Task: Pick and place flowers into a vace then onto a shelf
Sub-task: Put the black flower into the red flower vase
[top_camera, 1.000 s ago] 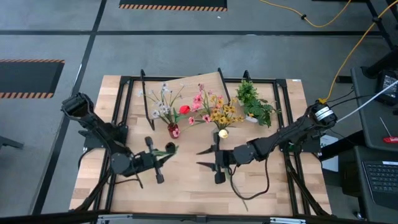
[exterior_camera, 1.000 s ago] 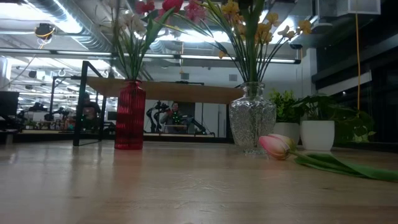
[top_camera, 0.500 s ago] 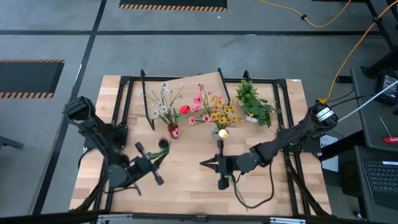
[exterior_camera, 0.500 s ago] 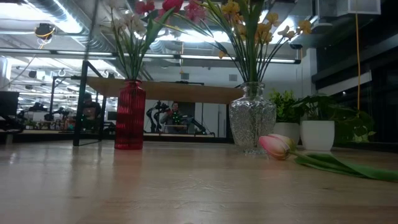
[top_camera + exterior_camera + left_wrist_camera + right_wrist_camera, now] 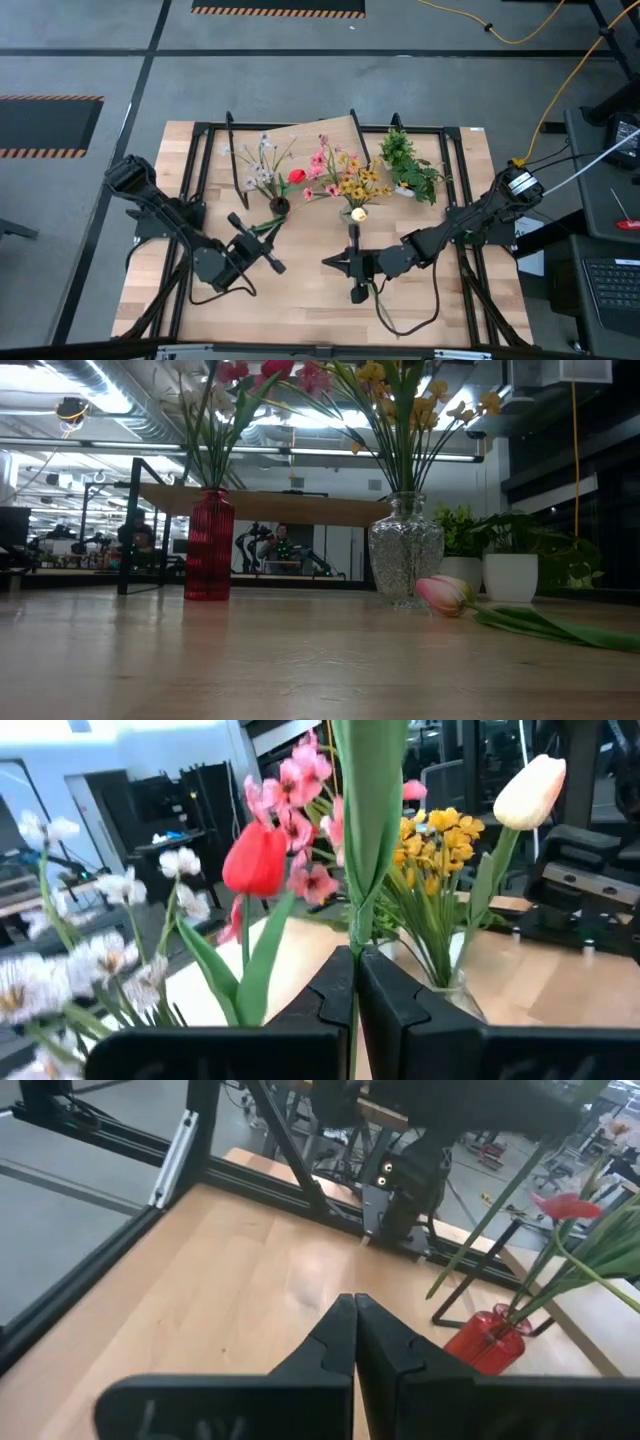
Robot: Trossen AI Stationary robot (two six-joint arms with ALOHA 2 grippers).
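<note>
My left gripper [image 5: 259,238] is shut on a flower's green stem [image 5: 352,925]. The flower's dark head [image 5: 279,205] hangs over the red vase [image 5: 210,545], which holds white flowers and a red one [image 5: 257,860]. The clear glass vase [image 5: 405,552] beside it holds yellow and pink flowers [image 5: 345,178]. Both vases stand on the table in front of the shelf [image 5: 270,507]. A pink tulip [image 5: 444,594] lies on the table. My right gripper [image 5: 328,262] is shut with nothing in it, near the table's middle. My left gripper pinches the flower's stem [image 5: 352,942] between its two fingers, where a long leaf lies along the stem. The fingers point level, toward the table's far right. The flower is lifted clear of the table and reaches from the fingers toward the red vase.
A bushy potted plant [image 5: 408,168] in a white pot stands at the far right. The shelf's black legs [image 5: 231,150] and the table's black frame rails [image 5: 190,210] flank the vases. Bare wood [image 5: 300,290] lies along the near side.
My left gripper has swung toward the table's far right and risen a little, turning as it went. It has carried the flower from above the tabletop to the red vase's mouth. My right gripper has shut on nothing and otherwise kept its place.
</note>
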